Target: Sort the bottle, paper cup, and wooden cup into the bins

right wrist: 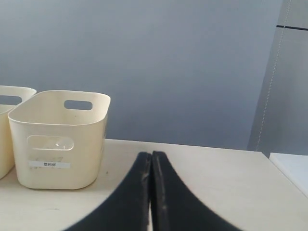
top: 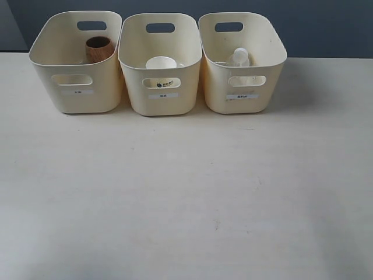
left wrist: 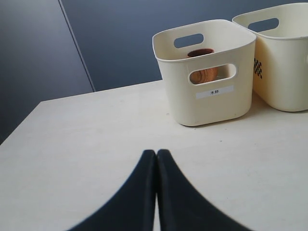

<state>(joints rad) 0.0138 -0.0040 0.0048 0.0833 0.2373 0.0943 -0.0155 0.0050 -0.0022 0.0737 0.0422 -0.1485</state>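
Three cream bins stand in a row at the table's far edge. The wooden cup point(top: 99, 49) point(left wrist: 202, 72) stands inside the left bin point(top: 76, 99) point(left wrist: 211, 108). The paper cup point(top: 161, 63) sits in the middle bin point(top: 163, 105). The bottle point(top: 238, 57) is in the right bin point(top: 242, 105) point(right wrist: 57, 178), hidden in the right wrist view. My left gripper point(left wrist: 157, 153) is shut and empty, over bare table short of the left bin. My right gripper point(right wrist: 151, 155) is shut and empty, off to the side of the right bin. Neither gripper shows in the exterior view.
A pale tabletop point(top: 186, 192) stretches in front of the bins. A dark blue-grey wall point(right wrist: 168, 57) stands behind the table. A second bin point(left wrist: 284, 72) shows beside the left bin in the left wrist view.
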